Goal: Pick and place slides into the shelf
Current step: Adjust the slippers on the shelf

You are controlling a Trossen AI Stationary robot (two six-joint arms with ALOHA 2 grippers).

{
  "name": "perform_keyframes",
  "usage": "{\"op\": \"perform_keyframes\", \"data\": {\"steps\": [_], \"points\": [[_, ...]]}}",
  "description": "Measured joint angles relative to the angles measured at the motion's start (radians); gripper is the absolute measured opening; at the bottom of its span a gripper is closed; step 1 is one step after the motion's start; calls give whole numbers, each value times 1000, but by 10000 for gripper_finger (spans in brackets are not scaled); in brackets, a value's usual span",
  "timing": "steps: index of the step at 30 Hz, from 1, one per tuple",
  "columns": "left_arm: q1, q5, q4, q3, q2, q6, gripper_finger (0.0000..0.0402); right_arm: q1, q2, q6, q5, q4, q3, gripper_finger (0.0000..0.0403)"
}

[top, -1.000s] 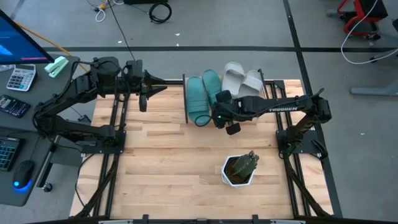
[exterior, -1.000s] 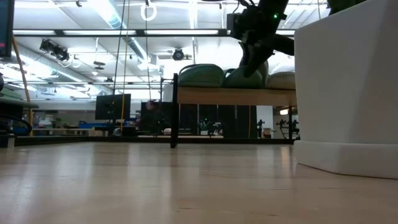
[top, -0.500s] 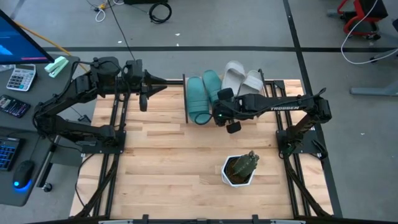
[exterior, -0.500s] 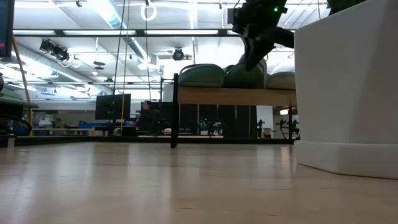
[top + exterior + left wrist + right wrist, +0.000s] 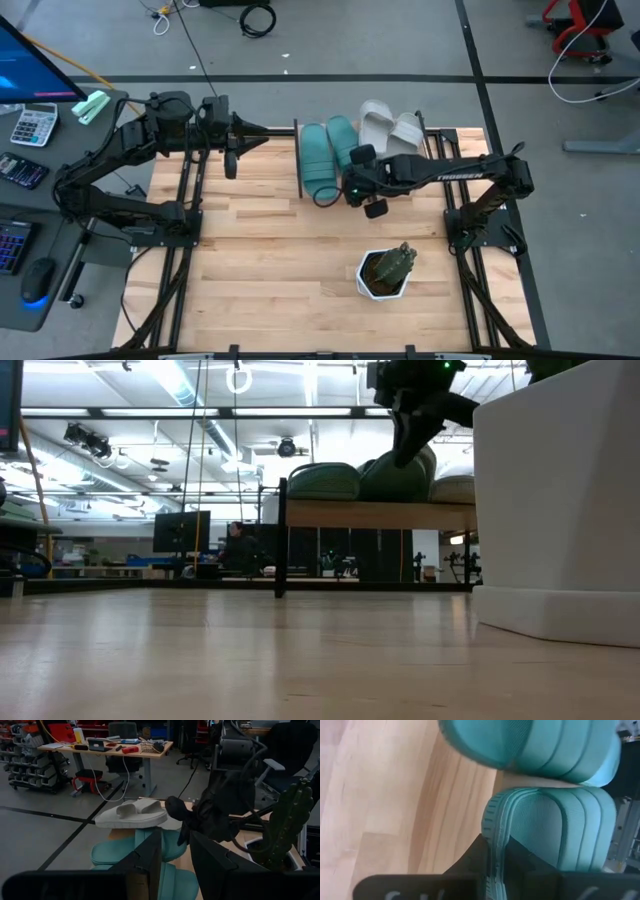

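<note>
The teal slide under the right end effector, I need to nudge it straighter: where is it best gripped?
Probably at the sole rim. The right end effector already pinches that thin ridged edge of the teal slide, coming from the table side; the strap looks too wide, and its twin crowds the other side on the shelf.

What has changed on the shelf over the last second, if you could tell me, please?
The right hand, still shut on the edge of the second teal slide, has tipped that slide up; in the low view it now stands higher above the shelf. The other teal slide, both grey slides and the left hand stayed put.
</note>
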Motion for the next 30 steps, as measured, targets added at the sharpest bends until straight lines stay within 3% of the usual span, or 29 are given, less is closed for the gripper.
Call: {"op": "perform_keyframes", "data": {"steps": [30], "points": [[0,0,0,0,0,2,107,-3,-2,59,-199,-7,19,45]]}}
